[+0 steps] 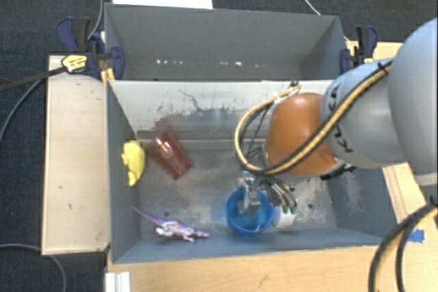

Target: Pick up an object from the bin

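My gripper (253,200) reaches down into a small blue cup (248,217) that lies near the front wall of the bin, right of centre. Its metal fingers sit at the cup's rim and inside it. Just right of the cup lies a small white and green thing (286,217), partly hidden by the gripper. A purple toy lizard (172,228) rests on the floor to the left of the cup.
A translucent red cup (170,156) lies on its side at the back left, with a yellow rubber duck (133,161) against the left wall. The arm's orange cover and looped cables hang over the bin's right half.
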Robot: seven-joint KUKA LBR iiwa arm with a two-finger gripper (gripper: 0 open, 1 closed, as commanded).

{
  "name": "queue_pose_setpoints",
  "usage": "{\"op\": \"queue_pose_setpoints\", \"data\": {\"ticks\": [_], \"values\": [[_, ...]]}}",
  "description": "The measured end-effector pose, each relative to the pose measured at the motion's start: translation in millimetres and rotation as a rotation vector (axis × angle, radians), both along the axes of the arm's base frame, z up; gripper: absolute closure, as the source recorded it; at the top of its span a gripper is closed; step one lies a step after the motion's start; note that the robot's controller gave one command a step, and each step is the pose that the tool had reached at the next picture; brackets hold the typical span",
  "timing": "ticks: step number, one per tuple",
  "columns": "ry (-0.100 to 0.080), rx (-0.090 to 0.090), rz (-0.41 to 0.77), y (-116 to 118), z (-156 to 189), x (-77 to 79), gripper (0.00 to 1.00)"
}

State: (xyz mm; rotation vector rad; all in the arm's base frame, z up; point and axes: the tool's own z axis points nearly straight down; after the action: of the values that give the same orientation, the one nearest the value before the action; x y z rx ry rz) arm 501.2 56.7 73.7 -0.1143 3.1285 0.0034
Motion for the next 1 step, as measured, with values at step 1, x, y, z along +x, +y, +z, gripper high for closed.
{"op": "queue_pose_setpoints", "data": {"ticks": [1], "values": [[0.0,0.0,-0.002,0.0,0.0,0.0,1.0]]}}
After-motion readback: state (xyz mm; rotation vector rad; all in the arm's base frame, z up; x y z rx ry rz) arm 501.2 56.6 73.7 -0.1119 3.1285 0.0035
